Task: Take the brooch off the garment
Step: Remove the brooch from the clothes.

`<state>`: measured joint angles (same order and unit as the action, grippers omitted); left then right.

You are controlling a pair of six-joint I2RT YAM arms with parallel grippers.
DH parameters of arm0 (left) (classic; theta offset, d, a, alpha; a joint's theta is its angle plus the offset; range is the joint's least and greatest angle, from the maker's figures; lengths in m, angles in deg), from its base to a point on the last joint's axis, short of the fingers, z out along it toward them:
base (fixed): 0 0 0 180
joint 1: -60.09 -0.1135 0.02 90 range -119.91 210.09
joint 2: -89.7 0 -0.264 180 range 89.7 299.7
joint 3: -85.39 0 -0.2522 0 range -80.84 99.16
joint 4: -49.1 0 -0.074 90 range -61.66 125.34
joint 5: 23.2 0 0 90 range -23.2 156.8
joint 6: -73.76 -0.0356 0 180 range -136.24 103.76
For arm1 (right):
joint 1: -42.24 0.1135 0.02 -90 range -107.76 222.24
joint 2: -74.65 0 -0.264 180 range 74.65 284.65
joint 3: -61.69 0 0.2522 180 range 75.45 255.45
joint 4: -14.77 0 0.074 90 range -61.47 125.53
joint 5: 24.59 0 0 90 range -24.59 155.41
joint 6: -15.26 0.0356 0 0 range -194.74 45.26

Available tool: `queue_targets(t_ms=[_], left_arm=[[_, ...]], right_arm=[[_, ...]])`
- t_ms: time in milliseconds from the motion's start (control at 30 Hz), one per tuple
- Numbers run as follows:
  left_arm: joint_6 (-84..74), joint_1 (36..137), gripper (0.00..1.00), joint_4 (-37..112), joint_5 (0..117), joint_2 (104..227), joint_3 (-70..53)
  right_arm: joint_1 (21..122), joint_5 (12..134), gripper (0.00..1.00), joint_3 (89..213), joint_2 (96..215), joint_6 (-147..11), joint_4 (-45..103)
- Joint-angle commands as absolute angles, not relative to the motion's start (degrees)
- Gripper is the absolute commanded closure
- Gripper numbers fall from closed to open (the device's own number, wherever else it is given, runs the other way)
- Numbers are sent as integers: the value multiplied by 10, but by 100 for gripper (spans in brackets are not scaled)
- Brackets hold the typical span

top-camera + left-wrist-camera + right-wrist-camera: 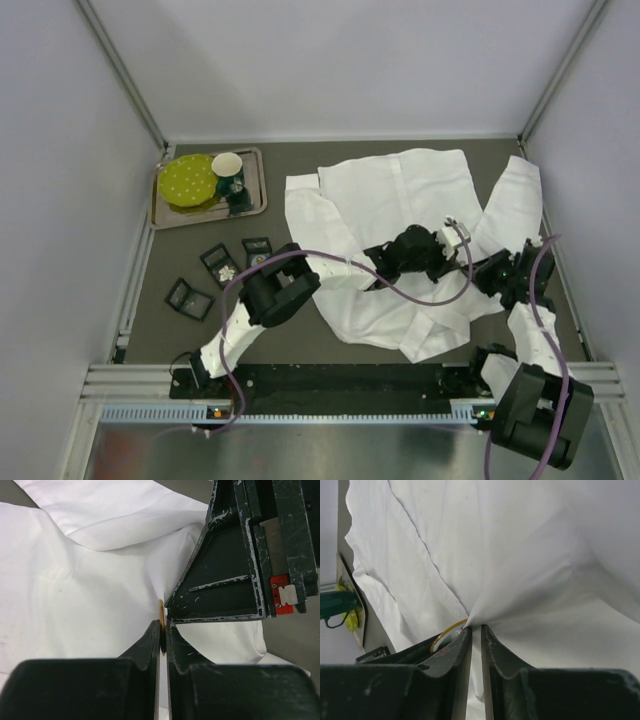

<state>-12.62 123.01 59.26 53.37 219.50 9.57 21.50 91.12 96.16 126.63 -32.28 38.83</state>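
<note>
Arms both reach in over the shirt (390,190) and meet nose to nose near its middle. The left one bends at the elbow and stretches across from the left side. The right one comes up from its base and turns in from the right edge.

Left gripper (162,625) is squeezed nearly closed, with the thin gold edge of the brooch (161,611) caught right between its tips. Right gripper (476,629) is pressed together too, pinching a fold of cloth that's drawn into a tented peak at its tips. From the right wrist cam the brooch sits just left of those tips, right against the cloth peak, so the two grippers are practically touching.

Hard bits: the left wrist cam only gets the brooch edge-on. The right wrist cam shows a partial gold ring, with the rest tucked behind the left finger, so I can't tell its full shape or how it's fastened. From overhead it's totally buried under the wrists, and the arms cover part of the shirt's lower half too.
</note>
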Motion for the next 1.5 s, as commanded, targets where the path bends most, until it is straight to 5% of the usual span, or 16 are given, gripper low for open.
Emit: queue_targets(t_ms=[0, 333, 1067, 1333, 1467], left_arm=[[-76, 1270, 100, 559, 389, 2204, 114], [-51, 1272, 100, 484, 405, 2236, 174], [-233, 1279, 100, 540, 447, 2194, 85], [-235, 1279, 100, 536, 410, 2188, 80], [-220, 1277, 100, 563, 424, 2172, 68]], right_arm=[[229, 958, 84, 970, 1254, -316, 225], [234, 962, 85, 983, 1232, -359, 275], [218, 1019, 85, 1092, 1377, -321, 357], [218, 1038, 78, 1077, 1361, -337, 358], [217, 1018, 66, 1057, 1333, -347, 378]])
